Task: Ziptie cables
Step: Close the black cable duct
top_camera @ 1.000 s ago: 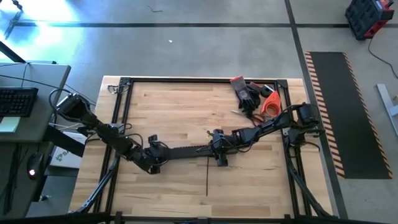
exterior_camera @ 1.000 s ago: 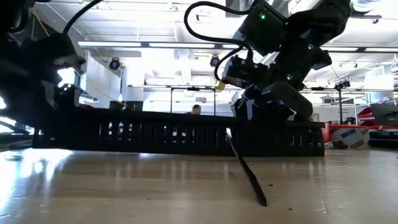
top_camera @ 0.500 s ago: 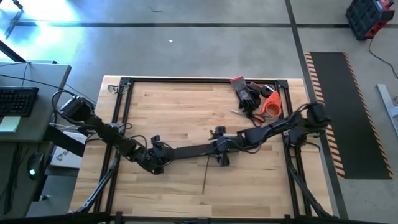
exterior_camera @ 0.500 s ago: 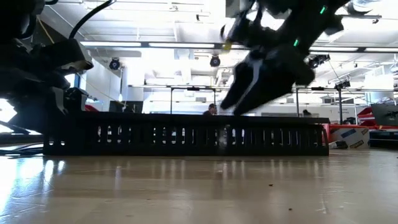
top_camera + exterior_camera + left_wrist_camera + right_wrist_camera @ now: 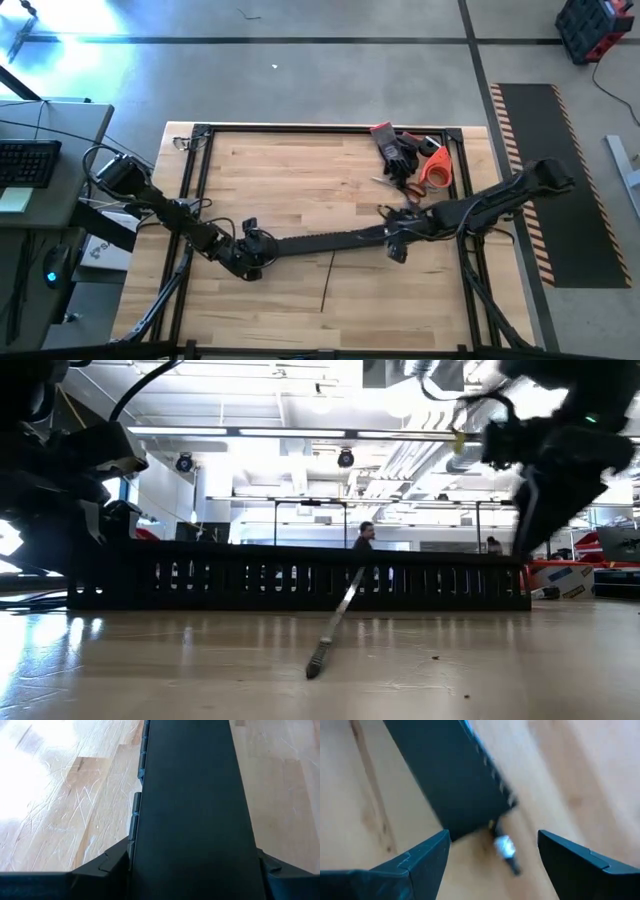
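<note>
On the wood table point(image 5: 290, 175), mid-width, a black slotted duct point(image 5: 320, 240) lies lengthwise L-R. Left gripper point(image 5: 252, 255) at duct's left end, fingers point(image 5: 100, 872) either side of it w/ duct filling the gap, so clamped on the duct. Right gripper point(image 5: 395, 238) above duct's right end, jaws spread wide, nothing held; small plug point(image 5: 504, 846) on table beside that end. Thin dark strip point(image 5: 327, 280) runs from duct toward near edge, one end propped up. Cables: black ones loop along both arms. Gloves point(image 5: 395, 150) + orange tape roll point(image 5: 436, 168) far right.
</note>
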`<act>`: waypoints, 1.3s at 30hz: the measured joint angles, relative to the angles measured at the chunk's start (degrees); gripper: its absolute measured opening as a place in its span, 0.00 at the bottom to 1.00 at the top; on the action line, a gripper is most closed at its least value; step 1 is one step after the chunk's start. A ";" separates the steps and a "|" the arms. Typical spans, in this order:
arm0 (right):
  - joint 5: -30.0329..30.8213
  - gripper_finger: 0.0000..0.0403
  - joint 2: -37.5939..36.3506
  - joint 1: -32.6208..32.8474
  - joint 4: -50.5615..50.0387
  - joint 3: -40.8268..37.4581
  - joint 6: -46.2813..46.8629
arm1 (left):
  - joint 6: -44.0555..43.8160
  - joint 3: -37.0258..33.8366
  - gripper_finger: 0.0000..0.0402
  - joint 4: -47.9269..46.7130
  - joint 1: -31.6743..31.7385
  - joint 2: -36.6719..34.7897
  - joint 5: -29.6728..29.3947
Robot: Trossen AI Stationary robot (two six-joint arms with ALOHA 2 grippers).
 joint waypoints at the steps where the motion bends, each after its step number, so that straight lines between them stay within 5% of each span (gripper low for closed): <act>1: -0.94 0.71 -1.39 0.33 2.33 -2.37 2.61 | 0.07 -0.04 0.53 0.14 0.00 0.02 -0.05; 9: -2.86 0.71 -7.85 0.43 37.33 -19.06 8.00 | 0.80 -0.16 0.53 0.55 -0.09 -0.02 -0.32; 22: -5.70 0.69 -5.10 -5.04 72.57 -33.33 10.84 | 2.54 -0.24 0.53 2.00 0.17 0.02 -1.23; 28: -10.84 0.64 -5.00 -6.37 76.81 -34.00 8.72 | 3.50 -0.25 0.53 2.17 0.15 0.00 -1.66; 39: -7.48 0.55 -5.06 -7.07 73.56 -33.73 8.52 | 3.89 -0.20 0.53 2.89 0.46 0.08 -1.76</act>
